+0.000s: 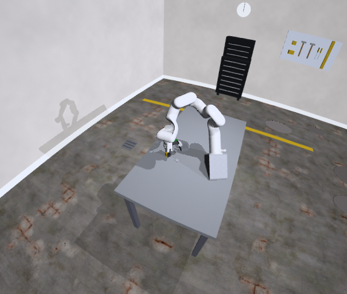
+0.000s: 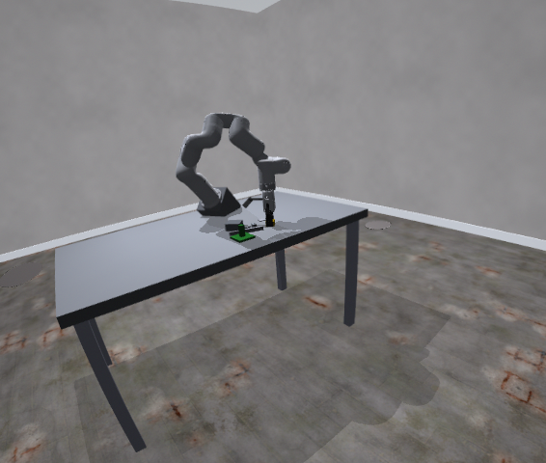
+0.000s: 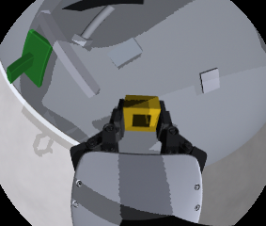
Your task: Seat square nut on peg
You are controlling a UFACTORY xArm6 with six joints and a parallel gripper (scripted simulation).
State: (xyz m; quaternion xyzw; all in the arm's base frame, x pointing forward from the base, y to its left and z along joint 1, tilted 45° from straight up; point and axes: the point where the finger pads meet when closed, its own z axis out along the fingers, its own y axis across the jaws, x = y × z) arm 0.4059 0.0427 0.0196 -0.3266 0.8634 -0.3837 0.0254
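The square nut [image 3: 139,115] is a small yellow block with a square hole, lying on the grey table [image 1: 179,196] [image 2: 128,258]. My gripper [image 3: 141,107] [image 1: 168,152] [image 2: 268,219] is down at the table and shut on the nut, one dark finger on each side. The green square peg base [image 3: 38,56] [image 2: 242,236] with its upright green peg [image 2: 240,229] stands apart from the nut, at the upper left in the wrist view. In the top view the arm hides most of the peg.
A long grey bar [image 3: 76,71] and a second thin grey bar [image 3: 97,25] lie between the peg base and the nut. Two small flat grey squares [image 3: 124,55] [image 3: 210,81] lie on the table beyond the nut. The robot's base block [image 1: 217,166] stands at the table's right side.
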